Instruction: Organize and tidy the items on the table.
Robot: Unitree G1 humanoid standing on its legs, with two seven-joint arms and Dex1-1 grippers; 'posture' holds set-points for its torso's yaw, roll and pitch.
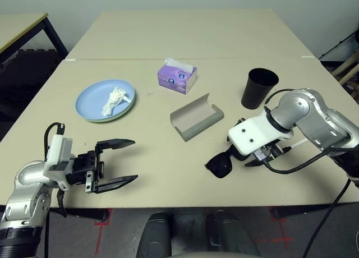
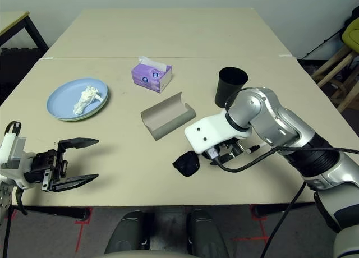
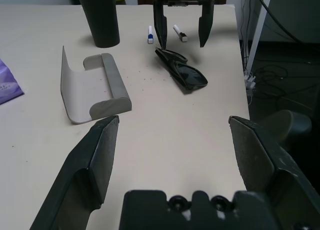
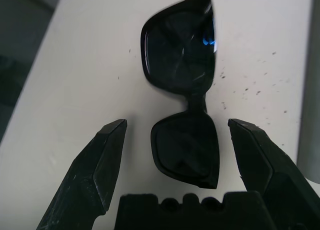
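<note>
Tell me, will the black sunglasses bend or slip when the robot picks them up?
Probably stiff: the black sunglasses show a solid-looking frame. Their glossy lenses may be slippery, so the open right gripper straddling them could slide. They look thin, so likely light.

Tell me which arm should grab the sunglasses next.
Right. The right gripper hangs open straddling the sunglasses, pointing down at them. The left gripper is open but well off to the side.

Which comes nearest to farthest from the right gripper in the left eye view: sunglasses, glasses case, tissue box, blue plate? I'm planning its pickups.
1. black sunglasses, right under the right gripper.
2. grey glasses case, mid-table.
3. purple tissue box, beyond the case.
4. light blue plate, far left.
</note>
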